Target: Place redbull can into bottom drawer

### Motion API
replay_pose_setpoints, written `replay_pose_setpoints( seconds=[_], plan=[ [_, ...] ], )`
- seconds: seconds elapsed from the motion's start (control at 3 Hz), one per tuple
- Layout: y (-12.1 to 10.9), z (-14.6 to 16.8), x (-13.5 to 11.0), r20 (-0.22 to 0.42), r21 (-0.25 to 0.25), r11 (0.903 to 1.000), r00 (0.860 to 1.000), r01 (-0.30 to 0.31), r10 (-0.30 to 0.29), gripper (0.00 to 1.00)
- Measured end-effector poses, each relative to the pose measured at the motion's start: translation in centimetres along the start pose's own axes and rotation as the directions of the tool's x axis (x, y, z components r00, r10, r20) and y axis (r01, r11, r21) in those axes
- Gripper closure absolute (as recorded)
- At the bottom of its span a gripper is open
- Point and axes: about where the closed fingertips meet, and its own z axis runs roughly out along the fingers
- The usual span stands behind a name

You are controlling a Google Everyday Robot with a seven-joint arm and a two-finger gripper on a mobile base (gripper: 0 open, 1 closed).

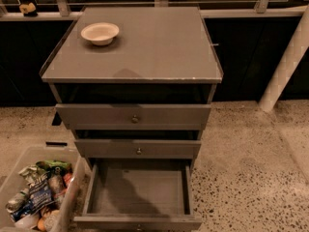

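The bottom drawer (pixel 140 190) is pulled open, its plain grey floor crossed by shadow. The redbull can cannot be located. The gripper is out of frame; its opening cannot be told. A bin (pixel 72 190) is filled with snack packets (pixel 41 195).

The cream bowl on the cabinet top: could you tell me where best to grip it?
Pinch its near rim from above: the bowl sits upright, open side up, thin lip exposed. The claw is out of view.
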Motion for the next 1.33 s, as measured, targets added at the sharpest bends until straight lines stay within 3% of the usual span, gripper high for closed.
replay_pose_setpoints(
  seconds=[0.33,0.67,1.0,1.33],
  plan=[
    [2.6,0.0,-1.0,0.021,-0.001,0.9980,0.998,-0.062,0.062,1.00],
    [2.6,0.0,-1.1,0.021,-0.004,0.9981,0.998,-0.061,0.061,1.00],
    [5.4,0.8,0.3,-0.047,-0.098,0.9934,0.997,-0.059,0.055,1.00],
    [11.6,1.6,2.3,-0.121,-0.207,0.9714,0.988,-0.115,0.092,1.00]
  ],
)
